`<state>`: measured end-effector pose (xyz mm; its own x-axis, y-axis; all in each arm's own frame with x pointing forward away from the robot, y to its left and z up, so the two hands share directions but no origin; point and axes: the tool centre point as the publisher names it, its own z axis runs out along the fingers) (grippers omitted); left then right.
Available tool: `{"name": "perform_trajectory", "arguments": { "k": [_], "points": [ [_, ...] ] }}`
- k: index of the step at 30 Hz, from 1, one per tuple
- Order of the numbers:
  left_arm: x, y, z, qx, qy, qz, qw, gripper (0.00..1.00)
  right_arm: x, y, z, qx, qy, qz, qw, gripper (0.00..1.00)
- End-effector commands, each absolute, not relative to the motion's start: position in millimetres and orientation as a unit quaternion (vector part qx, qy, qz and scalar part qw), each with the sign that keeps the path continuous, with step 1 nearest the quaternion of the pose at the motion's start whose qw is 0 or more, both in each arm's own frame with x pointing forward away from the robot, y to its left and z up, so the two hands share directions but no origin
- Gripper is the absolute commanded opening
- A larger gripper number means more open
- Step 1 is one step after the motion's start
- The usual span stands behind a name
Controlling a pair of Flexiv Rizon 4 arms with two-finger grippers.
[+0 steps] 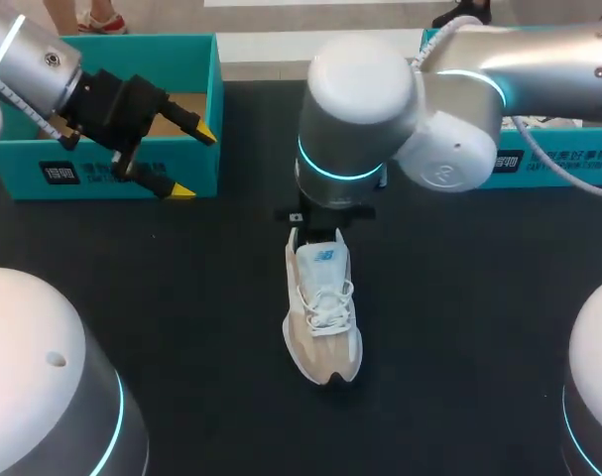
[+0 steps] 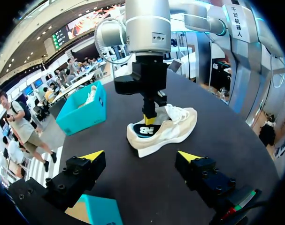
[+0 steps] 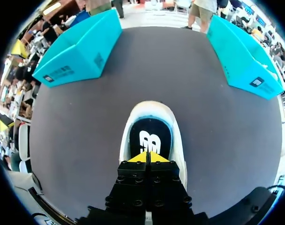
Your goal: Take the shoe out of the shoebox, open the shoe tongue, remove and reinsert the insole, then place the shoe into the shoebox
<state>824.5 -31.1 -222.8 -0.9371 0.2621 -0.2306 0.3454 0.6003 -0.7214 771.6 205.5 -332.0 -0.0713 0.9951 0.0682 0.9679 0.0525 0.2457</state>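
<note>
A beige and white shoe [image 1: 323, 317] stands upright in the middle of the black table, toe toward the front edge. Its dark insole [image 3: 150, 133] lies flat inside the heel opening. My right gripper [image 3: 147, 157] is shut, its yellow tips pressed together and pointing down into the heel just over the insole; I cannot tell whether they touch it. In the head view the right wrist hides those tips. From the left wrist view the shoe [image 2: 173, 126] and the right gripper [image 2: 150, 120] show ahead. My left gripper [image 1: 193, 161] hangs open and empty by the left shoebox [image 1: 132, 174].
A second teal shoebox [image 1: 548, 164] stands at the back right, also seen from the left wrist [image 2: 81, 117] with something white in it. Both boxes [image 3: 79, 51] [image 3: 243, 56] flank the far side of the table beyond the shoe.
</note>
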Motion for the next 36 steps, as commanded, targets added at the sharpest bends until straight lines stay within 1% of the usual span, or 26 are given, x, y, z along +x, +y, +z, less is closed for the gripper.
{"name": "perform_trajectory", "arguments": {
  "k": [1,10,15,18,27,32,36],
  "points": [
    [824,-31,-223,0.170,0.894,-0.412,0.050,1.00,773,207,-343,0.678,0.725,0.110,0.050,0.00],
    [824,-31,-223,0.170,0.894,-0.412,0.050,1.00,773,197,-373,0.665,0.742,0.085,0.008,0.00],
    [824,-31,-223,0.170,0.894,-0.412,0.050,1.00,773,193,-390,0.661,0.747,0.077,-0.006,0.00],
    [824,-31,-223,0.170,0.894,-0.412,0.050,1.00,774,192,-392,0.658,0.750,0.074,-0.006,0.00],
    [824,-31,-223,0.170,0.894,-0.412,0.050,1.00,790,193,-360,0.645,0.759,0.076,0.054,0.00],
    [824,-31,-223,0.170,0.894,-0.412,0.050,1.00,811,196,-370,0.635,0.764,0.085,0.084,0.00],
    [824,-31,-223,0.170,0.894,-0.412,0.050,1.00,821,203,-388,0.630,0.765,0.094,0.094,0.00]
  ]
}}
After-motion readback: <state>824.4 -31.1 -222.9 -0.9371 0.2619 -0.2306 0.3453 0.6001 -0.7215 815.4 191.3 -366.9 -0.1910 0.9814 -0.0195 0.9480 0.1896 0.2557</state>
